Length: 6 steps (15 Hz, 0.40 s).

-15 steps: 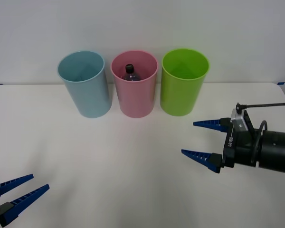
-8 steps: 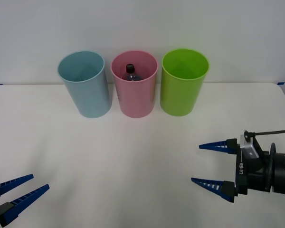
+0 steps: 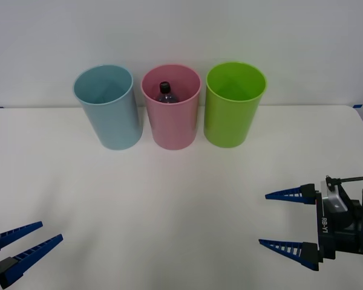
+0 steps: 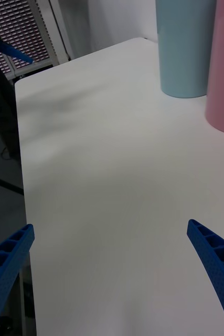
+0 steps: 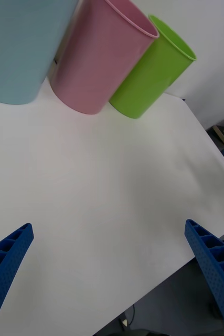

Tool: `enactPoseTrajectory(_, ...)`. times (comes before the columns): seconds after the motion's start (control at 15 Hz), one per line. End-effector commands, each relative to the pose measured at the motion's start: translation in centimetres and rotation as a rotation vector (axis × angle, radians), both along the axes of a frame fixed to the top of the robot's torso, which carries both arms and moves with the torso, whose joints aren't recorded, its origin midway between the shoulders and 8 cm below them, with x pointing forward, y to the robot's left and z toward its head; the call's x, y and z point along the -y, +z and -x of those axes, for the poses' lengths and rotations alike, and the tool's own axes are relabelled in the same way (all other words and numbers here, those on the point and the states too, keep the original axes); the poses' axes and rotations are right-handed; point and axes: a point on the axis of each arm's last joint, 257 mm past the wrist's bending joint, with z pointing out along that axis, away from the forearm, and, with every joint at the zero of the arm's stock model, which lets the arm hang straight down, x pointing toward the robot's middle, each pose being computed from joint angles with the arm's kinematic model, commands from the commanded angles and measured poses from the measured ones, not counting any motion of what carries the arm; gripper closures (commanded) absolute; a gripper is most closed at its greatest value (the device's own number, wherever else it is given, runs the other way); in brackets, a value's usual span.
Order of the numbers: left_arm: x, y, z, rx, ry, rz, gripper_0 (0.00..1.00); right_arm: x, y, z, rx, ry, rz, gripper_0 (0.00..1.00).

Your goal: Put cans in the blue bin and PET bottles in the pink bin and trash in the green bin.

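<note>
Plastic, three bins in a row at the far edge of the white surface [image 3: 169, 199]: blue bin [image 3: 107, 109] on my left, pink bin [image 3: 171, 109] in the middle, green bin [image 3: 233, 106] on my right, all upright with mouths up, pink close beside its neighbours.

PET bottle [image 3: 166, 93]: one, inside the pink bin, long axis near vertical, black cap pointing up and sitting just below the rim; its lower part is hidden by the bin wall.

Right gripper [image 3: 290, 220]: mine, over the near right part of the surface, well apart from the bins, pointing toward my left side. Fingers [image 3: 288, 248] blue, ribbed, spread wide, grasping nothing.

Left gripper [image 3: 25, 240]: mine, at the near left corner, pointing forward and toward my right. Fingers [image 3: 35, 251] parted, released, nothing between them.

Bare surface lies between both pairs of fingers in the wrist views.
</note>
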Motion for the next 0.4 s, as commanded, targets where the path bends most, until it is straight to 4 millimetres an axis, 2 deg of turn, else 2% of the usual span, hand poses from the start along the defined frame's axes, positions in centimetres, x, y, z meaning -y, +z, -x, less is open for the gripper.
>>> enactPoseTrajectory(0.07, 0.0, 0.0, 0.0, 0.0, 0.0, 0.0, 0.0, 0.16, -0.44, 0.07, -0.01, -0.006, 0.011, 0.0)
enactPoseTrajectory(0.4, 0.0, 0.0, 0.0, 0.0, 0.0, 0.0, 0.0, 0.16, -0.44, 0.07, -0.01, -0.006, 0.011, 0.0)
